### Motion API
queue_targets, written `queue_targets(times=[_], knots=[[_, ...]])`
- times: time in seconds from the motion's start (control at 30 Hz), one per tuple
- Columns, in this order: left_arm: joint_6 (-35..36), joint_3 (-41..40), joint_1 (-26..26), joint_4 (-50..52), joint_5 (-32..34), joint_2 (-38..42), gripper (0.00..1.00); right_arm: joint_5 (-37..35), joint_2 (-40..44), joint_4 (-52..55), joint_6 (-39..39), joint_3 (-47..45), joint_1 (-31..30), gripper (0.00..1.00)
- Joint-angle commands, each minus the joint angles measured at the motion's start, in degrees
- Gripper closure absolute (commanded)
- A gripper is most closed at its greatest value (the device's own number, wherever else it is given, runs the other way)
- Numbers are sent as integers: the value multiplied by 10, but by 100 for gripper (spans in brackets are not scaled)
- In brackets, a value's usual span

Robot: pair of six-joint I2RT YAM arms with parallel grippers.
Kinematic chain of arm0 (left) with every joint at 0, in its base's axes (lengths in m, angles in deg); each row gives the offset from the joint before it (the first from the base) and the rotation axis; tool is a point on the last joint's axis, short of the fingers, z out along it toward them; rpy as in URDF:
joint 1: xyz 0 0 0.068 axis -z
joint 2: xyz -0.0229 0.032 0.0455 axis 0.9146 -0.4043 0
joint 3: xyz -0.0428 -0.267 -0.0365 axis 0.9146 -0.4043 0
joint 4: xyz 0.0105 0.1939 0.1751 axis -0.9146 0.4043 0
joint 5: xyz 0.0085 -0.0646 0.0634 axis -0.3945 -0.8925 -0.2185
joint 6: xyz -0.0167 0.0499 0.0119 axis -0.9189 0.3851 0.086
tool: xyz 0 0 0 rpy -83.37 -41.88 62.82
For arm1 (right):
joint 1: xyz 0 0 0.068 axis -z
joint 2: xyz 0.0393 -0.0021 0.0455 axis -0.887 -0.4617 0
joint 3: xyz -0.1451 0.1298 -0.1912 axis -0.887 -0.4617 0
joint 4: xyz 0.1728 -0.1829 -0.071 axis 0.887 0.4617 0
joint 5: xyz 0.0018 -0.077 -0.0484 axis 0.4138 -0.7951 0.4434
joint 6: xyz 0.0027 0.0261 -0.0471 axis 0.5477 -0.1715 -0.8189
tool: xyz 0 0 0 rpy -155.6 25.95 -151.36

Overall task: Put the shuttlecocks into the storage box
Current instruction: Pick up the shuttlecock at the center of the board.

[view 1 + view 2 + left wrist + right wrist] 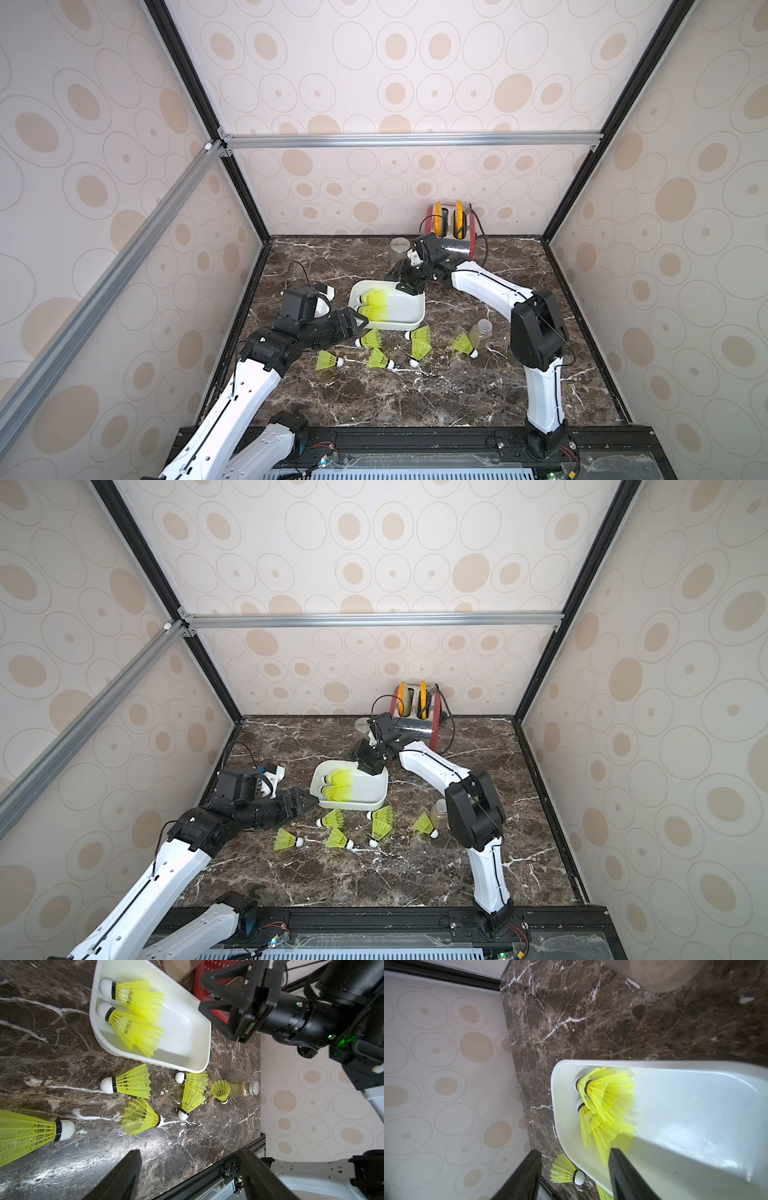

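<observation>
The light around me is bright, soft and even, leaving only faint shadows on the marble tabletop (415,395). The shuttlecocks (608,1095) in the storage box (695,1105) smear at their skirts in my right wrist view and in both top views, and the box's white floor glares. My wrist views bend at the edges, where the fingers (122,1178) of my left gripper (190,1151) and a jar (654,972) go out of focus.

Cream walls (478,54) dotted with beige ovals enclose a dark brown marble tabletop (374,395); an aluminium rail (411,139) crosses behind.
</observation>
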Motion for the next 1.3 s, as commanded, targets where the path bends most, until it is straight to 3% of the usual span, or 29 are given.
queue_targets(times=[0.0, 0.27, 0.4, 0.57, 0.73, 1.27], knots=[[15, 9, 2, 20, 4, 9, 22, -39, 53, 64, -66, -29, 2, 42], [33, 5, 2, 63, -3, 25, 22, -82, 200, 125, -245, -150, 2, 45], [49, -5, 2, 104, -4, 43, 22, -38, 254, 142, -369, -228, -6, 49], [59, -25, 2, 143, -4, 74, 22, 2, 258, 172, -485, -293, -38, 53], [59, -38, 2, 162, -6, 100, 22, 38, 226, 154, -531, -311, -40, 55], [61, -28, 2, 172, -2, 101, 22, 13, 159, 183, -564, -243, -29, 53]])
